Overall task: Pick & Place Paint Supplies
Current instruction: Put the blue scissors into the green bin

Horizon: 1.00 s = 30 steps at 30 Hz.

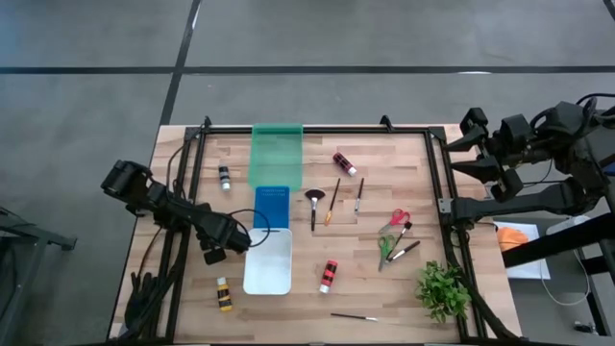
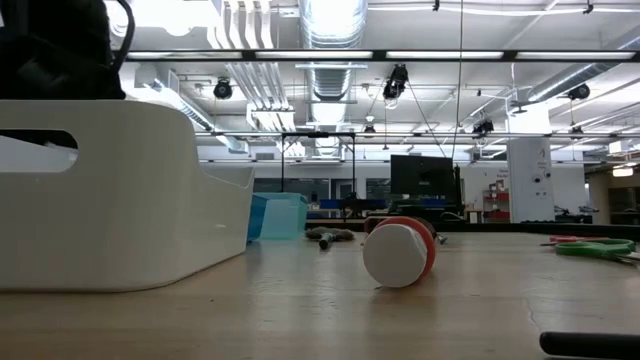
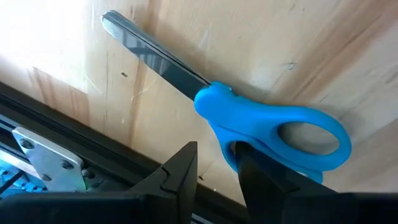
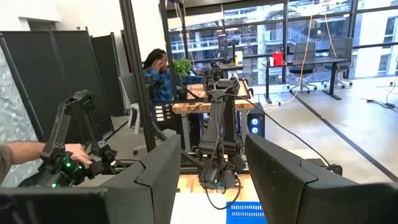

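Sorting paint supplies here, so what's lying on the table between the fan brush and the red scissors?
High view: an orange-tipped brush and a darker thin brush lie between the fan brush and the red scissors.

On the pale wooden bench [image 1: 384, 298], a translucent green tray [image 1: 276, 151], a blue tray [image 1: 272, 204] and a white tray [image 1: 268, 260] lay in a line. The left claw [image 1: 213, 254] stood just beside the white tray, part open over blue-handled scissors [image 3: 249, 118]. Brushes and two further scissors lay right of the trays. The right claw [image 4: 208, 180] stood open beyond the bench's right edge.
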{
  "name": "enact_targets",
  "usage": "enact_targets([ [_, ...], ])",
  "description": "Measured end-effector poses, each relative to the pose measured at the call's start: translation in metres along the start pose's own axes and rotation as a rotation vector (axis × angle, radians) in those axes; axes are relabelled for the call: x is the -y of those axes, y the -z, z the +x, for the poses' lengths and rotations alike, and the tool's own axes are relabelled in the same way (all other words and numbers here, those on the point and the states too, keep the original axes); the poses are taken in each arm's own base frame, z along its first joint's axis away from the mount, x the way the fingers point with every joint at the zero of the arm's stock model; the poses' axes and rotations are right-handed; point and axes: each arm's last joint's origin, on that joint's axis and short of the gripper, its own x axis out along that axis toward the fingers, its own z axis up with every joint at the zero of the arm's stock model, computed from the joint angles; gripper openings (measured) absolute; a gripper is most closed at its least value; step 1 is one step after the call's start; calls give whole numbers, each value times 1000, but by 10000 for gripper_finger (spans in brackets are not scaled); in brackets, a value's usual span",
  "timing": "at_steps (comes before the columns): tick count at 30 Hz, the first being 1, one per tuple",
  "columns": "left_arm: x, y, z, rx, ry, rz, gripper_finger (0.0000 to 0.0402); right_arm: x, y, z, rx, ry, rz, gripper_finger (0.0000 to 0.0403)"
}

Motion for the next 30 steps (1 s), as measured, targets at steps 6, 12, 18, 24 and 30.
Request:
enact_targets([
  [6,-1,-1,1,-7,7,-15,121,0,0,0,-2,-13,4,178],
  [12,-1,-2,1,-14,25,-35,60,-1,0,0,-7,-45,7,178],
  [18,-2,-3,1,-21,29,-68,10,-2,0,0,-8,-56,8,178],
  [24,-1,-4,-5,-22,11,-75,3,-2,0,0,-8,-71,7,178],
  [30,-3,-1,-29,40,52,-81,1,-2,0,0,-10,-78,6,178],
])
